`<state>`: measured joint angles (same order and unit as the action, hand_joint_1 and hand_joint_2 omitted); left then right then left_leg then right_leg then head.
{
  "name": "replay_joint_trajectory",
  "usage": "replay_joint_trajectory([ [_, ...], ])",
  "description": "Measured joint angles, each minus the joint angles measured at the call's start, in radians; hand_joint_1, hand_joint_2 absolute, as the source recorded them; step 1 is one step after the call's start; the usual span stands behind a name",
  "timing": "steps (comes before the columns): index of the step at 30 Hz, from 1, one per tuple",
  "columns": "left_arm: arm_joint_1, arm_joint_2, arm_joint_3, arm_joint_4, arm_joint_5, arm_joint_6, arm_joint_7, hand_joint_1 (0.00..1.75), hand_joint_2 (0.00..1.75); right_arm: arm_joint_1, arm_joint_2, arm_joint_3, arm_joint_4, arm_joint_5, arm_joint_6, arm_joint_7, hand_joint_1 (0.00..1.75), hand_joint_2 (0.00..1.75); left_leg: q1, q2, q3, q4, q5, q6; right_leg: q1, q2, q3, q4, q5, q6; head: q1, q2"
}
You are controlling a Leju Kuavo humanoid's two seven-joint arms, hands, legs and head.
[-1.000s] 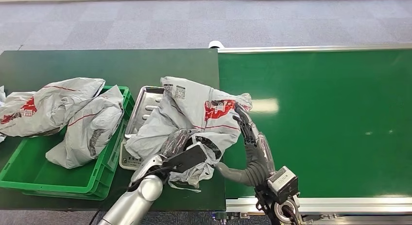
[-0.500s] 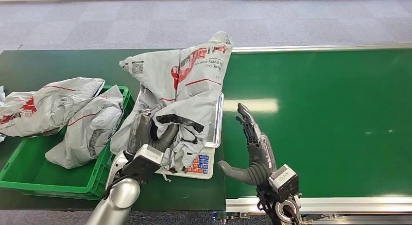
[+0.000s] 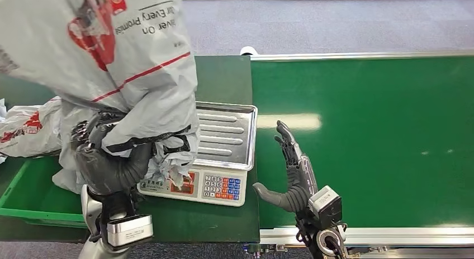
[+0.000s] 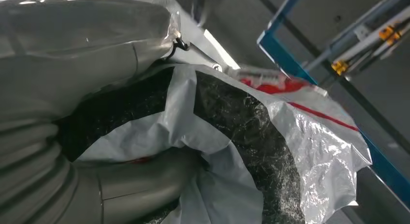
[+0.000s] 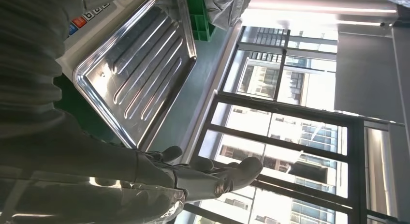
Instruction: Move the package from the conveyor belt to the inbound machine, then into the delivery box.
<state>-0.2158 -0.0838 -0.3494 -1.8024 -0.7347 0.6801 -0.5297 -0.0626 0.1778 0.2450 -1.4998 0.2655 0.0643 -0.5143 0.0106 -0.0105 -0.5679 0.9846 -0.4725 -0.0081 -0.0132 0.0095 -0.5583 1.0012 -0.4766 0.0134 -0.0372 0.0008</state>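
The left hand grips the package, a grey plastic mailer bag with red printing, by its crumpled lower end; dark fingers wrap around the bunched film. In the left wrist view the same package spills out past the thick grey thumb, its black inner lining showing where the film folds back. The package is lifted well clear of the table, its upper part rising close to the head camera and covering the upper left of that view, above the green delivery box.

The right hand is released, holding nothing, fingers straight and apart with the thumb stuck out sideways. It stands upright over the near edge of the green conveyor belt, just beside the scale. In the right wrist view the right hand shows pale fingers spread in front of large windows.

Between the two hands sits the inbound machine, a weighing scale with a ribbed steel tray and a keypad on its front. The tray lies bare. Two more grey bags rest in the delivery box on the dark green table.
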Motion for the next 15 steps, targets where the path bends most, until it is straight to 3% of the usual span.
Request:
replay_joint_trajectory([
  [3,-0.020,0.012,0.030,-0.006,-0.001,0.011,0.049,1.64,1.75,0.001,0.000,0.000,0.007,0.001,-0.004,0.003,0.00,1.75,0.000,0.000,0.000,0.000,0.000,0.000,0.000,0.000,0.000,0.000,0.000,0.000,0.000,0.000],
  [8,-0.071,0.031,0.170,0.085,0.027,-0.025,0.157,1.43,1.75,0.007,0.000,0.001,0.013,0.013,-0.021,0.014,0.00,1.75,0.000,0.001,0.001,0.000,0.000,0.000,0.000,0.000,0.001,0.000,0.000,0.000,0.000,0.000],
  [12,-0.112,0.053,0.276,0.205,0.141,-0.185,0.266,1.51,1.75,0.012,-0.003,0.003,0.017,0.028,-0.045,0.019,0.00,1.75,0.000,0.001,0.001,0.000,0.000,0.000,0.000,0.000,0.000,0.000,0.000,0.000,0.000,0.000],
  [15,-0.174,0.082,0.368,0.383,0.155,-0.252,0.339,1.60,1.75,0.012,-0.006,0.008,0.028,0.036,-0.062,0.021,0.00,1.75,0.000,0.003,0.001,0.000,0.000,0.000,0.000,0.002,0.000,0.000,0.000,0.000,0.000,0.000],
])
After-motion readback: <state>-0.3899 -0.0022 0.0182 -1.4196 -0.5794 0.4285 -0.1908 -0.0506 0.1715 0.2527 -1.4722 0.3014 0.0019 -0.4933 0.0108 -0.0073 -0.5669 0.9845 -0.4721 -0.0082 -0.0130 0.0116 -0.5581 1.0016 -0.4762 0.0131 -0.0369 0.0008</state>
